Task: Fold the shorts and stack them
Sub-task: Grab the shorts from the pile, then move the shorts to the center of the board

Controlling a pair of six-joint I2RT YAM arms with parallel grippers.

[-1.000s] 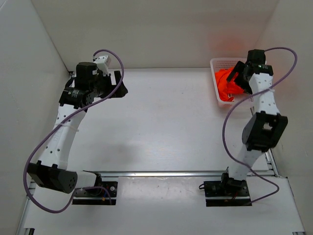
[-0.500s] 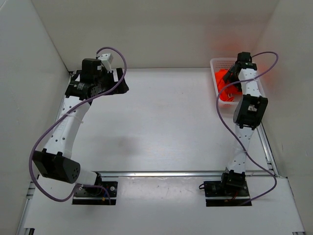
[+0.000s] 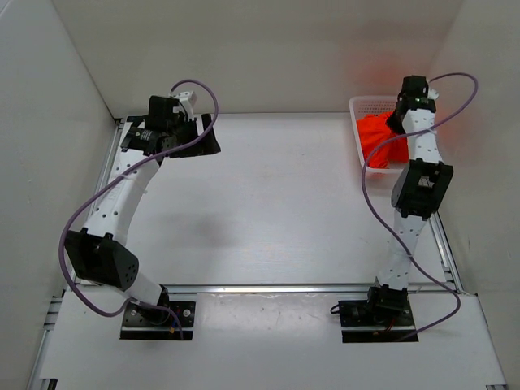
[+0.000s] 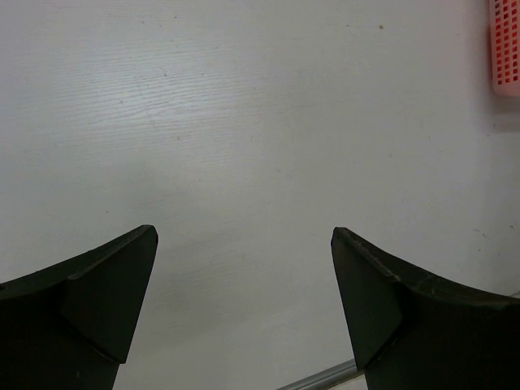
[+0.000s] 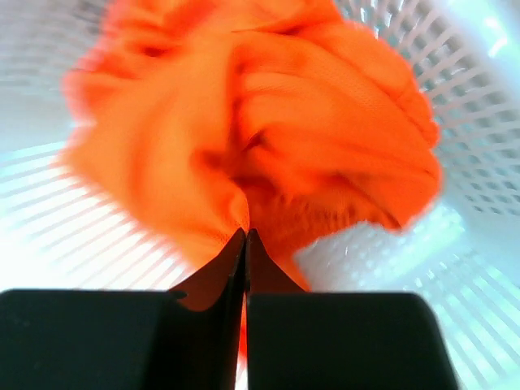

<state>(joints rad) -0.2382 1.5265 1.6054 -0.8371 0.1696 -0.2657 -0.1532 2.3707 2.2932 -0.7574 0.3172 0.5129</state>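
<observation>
The shorts (image 3: 380,138) are a crumpled bright orange-red bundle in the white slotted basket (image 3: 361,104) at the far right. In the right wrist view the shorts (image 5: 268,122) fill the upper frame, and my right gripper (image 5: 246,234) is shut, its tips pinching a fold of the fabric. From above, the right gripper (image 3: 398,122) sits over the bundle. My left gripper (image 3: 207,138) hovers at the far left over bare table, and in the left wrist view the left gripper (image 4: 244,244) stands wide open with nothing between its fingers.
White walls close in the table on the left, back and right. The basket's corner (image 4: 505,49) shows at the left wrist view's top right. A metal rail (image 3: 268,287) runs across near the arm bases.
The right gripper has shut on the shorts and shifted slightly within the basket. The left arm has swung its gripper a little to the right.
</observation>
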